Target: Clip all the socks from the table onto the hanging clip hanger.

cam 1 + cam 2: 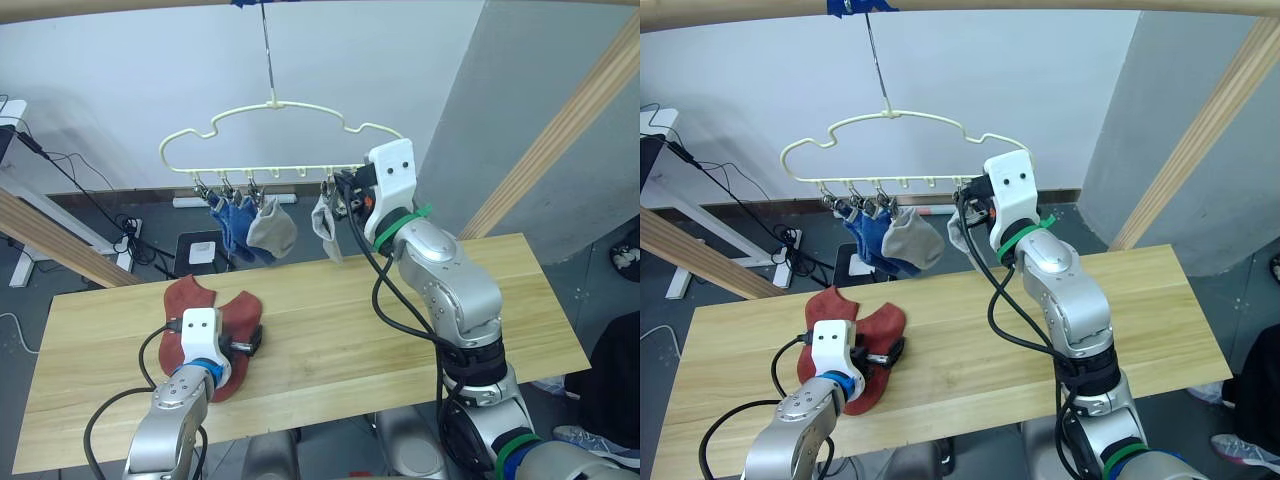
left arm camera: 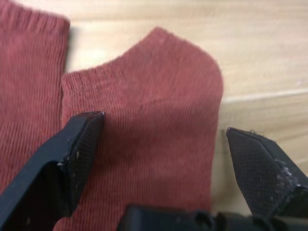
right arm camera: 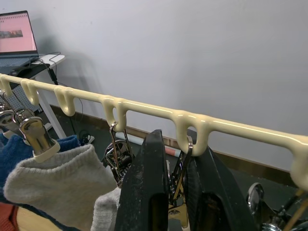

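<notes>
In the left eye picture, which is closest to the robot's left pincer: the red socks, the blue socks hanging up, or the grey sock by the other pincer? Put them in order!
1. The red socks: right under the left pincer, on the table.
2. The blue socks: hanging above, at the hanger's left end.
3. The grey sock: hanging farther right, beside the right pincer.

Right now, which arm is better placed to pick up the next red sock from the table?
The left. Its gripper hangs open directly over a rust-red sock on the table, fingers either side. The right gripper is up at the clip hanger, pinching a clip.
</notes>
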Robot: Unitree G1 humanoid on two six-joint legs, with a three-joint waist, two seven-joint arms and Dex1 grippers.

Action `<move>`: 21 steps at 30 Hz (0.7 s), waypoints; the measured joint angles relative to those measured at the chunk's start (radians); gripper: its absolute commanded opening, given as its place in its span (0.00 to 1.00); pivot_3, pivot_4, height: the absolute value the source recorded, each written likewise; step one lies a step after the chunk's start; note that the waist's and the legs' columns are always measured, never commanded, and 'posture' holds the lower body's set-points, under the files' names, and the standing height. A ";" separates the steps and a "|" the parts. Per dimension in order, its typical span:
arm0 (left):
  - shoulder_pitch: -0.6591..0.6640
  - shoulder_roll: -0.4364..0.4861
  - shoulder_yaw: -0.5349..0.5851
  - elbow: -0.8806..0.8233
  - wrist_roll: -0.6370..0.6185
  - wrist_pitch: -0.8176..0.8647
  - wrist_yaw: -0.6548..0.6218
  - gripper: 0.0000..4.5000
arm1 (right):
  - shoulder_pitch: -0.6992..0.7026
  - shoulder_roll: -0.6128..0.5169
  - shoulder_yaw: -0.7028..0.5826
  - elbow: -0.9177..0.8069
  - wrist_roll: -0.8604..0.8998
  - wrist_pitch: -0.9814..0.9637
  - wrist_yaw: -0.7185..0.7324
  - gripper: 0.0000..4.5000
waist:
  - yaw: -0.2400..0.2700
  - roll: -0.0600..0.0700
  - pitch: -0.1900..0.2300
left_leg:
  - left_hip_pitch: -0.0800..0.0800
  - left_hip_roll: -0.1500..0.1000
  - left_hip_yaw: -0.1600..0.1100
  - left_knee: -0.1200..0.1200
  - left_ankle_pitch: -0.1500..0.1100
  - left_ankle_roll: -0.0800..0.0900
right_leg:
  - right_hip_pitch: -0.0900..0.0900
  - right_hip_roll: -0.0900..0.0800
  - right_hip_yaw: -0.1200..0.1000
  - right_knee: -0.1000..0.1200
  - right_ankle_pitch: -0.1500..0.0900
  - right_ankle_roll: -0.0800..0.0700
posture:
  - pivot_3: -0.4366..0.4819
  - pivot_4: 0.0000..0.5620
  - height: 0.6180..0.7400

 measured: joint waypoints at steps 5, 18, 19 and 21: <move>0.000 0.015 -0.001 0.018 0.026 0.000 0.001 0.62 | 0.000 0.002 0.000 0.000 0.007 0.004 0.000 0.02 | 0.000 0.001 -0.004 | 0.000 0.000 0.000 0.000 0.000 0.000 | 0.000 0.000 0.000 0.000 0.000 0.000 | 0.23 0.47 0.96; 0.013 0.035 -0.011 0.040 0.027 -0.046 -0.065 0.20 | 0.000 0.002 0.000 0.000 0.013 0.008 -0.002 0.02 | 0.000 0.001 -0.007 | 0.000 0.000 0.001 0.000 0.000 0.000 | 0.000 0.000 0.000 0.000 0.000 0.000 | 0.22 0.47 0.96; 0.018 0.039 -0.021 0.042 0.026 -0.063 -0.086 0.16 | 0.000 0.002 0.000 0.000 0.013 0.008 -0.002 0.02 | 0.000 0.001 -0.007 | 0.000 0.000 0.001 0.000 0.000 0.000 | 0.000 0.000 0.001 0.000 0.000 0.000 | 0.22 0.47 0.96; 0.018 0.050 -0.049 0.057 0.024 -0.118 -0.142 0.10 | 0.000 0.002 0.000 0.000 0.013 0.008 -0.003 0.02 | 0.000 0.001 -0.007 | 0.000 0.000 0.001 0.000 0.000 0.000 | 0.000 0.000 0.001 -0.001 0.000 0.000 | 0.22 0.47 0.96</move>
